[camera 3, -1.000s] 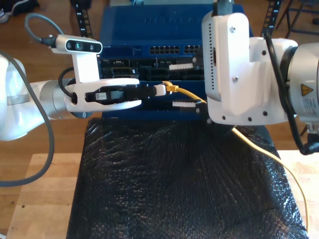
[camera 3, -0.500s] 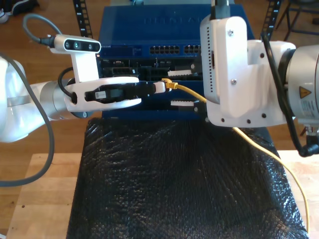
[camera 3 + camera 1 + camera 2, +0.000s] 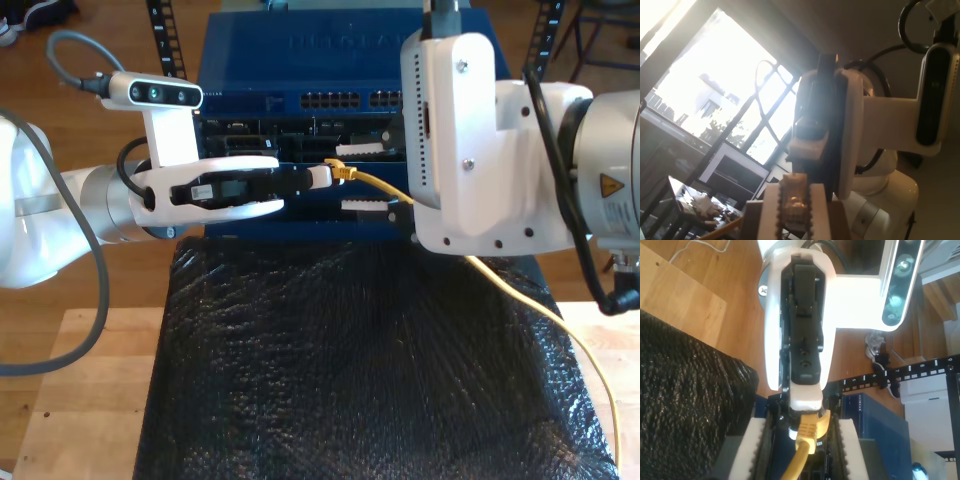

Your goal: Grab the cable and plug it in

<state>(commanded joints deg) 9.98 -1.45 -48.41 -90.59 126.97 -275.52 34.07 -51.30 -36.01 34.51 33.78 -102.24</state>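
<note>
The yellow cable (image 3: 385, 186) runs from the exterior view's right, over the black mat, to the front of the blue network switch (image 3: 300, 60). My first gripper (image 3: 325, 177) reaches in from the exterior view's left and is shut on the cable's plug end (image 3: 341, 171). In the first wrist view the clear plug (image 3: 792, 197) sits between its pads. My second gripper (image 3: 365, 176) stands open, with its white toothed fingers (image 3: 362, 146) above and below the cable and apart from it. The second wrist view shows the yellow boot (image 3: 807, 432) held by the first gripper (image 3: 805, 400).
Rows of ports (image 3: 340, 100) line the switch's front face. A black bubble-wrap mat (image 3: 350, 360) covers the wooden table (image 3: 90, 400). The second arm's bulky white body (image 3: 480, 130) fills the exterior view's right, close to the switch. Wooden floor lies around the rack.
The plug end has risen slightly toward the switch face with my first gripper. My second arm has shifted a little toward the exterior view's left.
</note>
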